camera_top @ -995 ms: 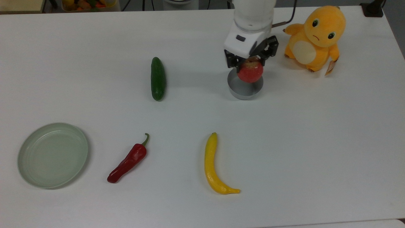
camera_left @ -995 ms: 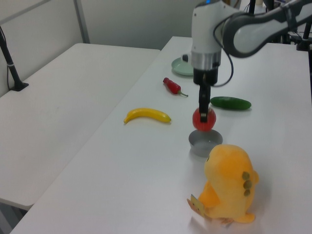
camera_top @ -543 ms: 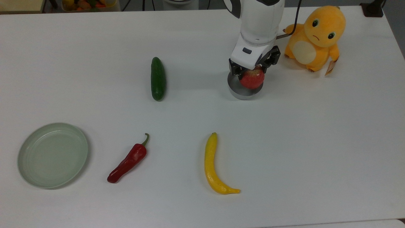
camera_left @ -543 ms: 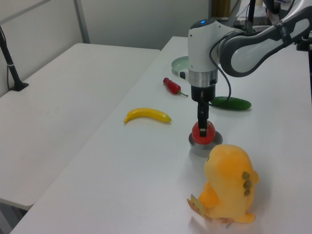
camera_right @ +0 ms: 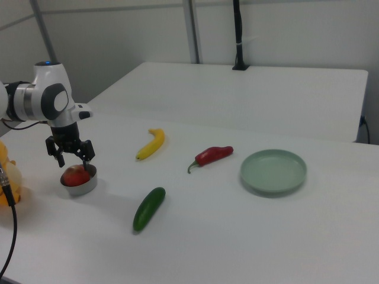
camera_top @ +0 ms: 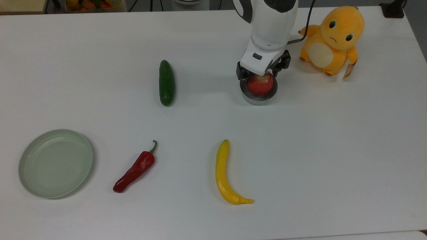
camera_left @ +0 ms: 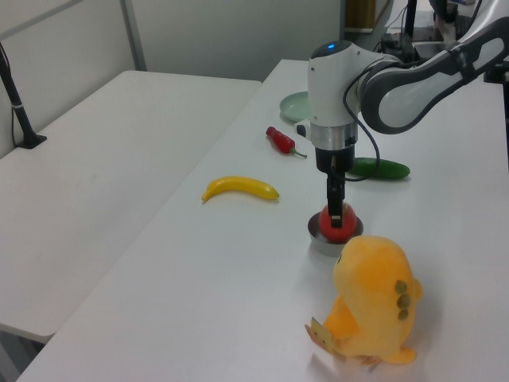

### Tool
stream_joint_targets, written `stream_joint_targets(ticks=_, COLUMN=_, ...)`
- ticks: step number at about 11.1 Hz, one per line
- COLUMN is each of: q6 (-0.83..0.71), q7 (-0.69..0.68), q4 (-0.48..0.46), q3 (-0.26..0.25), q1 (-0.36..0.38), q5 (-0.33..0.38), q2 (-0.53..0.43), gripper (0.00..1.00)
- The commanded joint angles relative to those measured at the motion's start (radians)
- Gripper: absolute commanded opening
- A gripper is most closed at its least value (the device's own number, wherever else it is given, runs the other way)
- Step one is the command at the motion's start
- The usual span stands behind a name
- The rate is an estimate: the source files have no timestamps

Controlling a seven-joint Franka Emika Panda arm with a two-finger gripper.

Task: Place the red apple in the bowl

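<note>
Top view shows the red apple point(camera_top: 260, 84) lowered into the grey bowl point(camera_top: 258, 97), the claw point(camera_top: 261, 74) now spread, so placement looks done.

The arm reaches straight down, its tool point(camera_right: 71, 158) pointing at the table, fingers spread apart.

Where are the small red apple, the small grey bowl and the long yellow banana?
small red apple point(camera_top: 260, 85), top view, its upper face.
small grey bowl point(camera_top: 258, 99), top view, its front wall.
long yellow banana point(camera_left: 238, 189), left view, its middle.
</note>
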Motion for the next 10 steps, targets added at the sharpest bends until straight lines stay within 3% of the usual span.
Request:
stream_joint_targets(ticks=1, q6=-0.008, q7=0.031, q4=-0.015, q3=0.0, q1=-0.007, q5=-0.015, q2=-0.029, gripper=0.99)
stream_joint_targets(ticks=4, q6=-0.118, q7=0.03, q4=-0.003, q3=-0.008, q1=-0.02, q5=-0.015, q2=-0.141, gripper=1.0)
stream_joint_targets(ticks=6, q6=-0.323, q7=0.031, q4=0.049, q3=-0.091, q1=-0.036, q5=0.008, q2=-0.29, gripper=1.0)
stream_joint_targets(ticks=8, q6=-0.393, q7=0.028, q4=0.075, q3=-0.173, q1=-0.031, q5=0.056, q2=-0.367, gripper=1.0)
stream_joint_targets(ticks=10, q6=-0.413, q7=0.025, q4=0.078, q3=-0.236, q1=-0.022, q5=0.059, q2=-0.411, gripper=1.0)
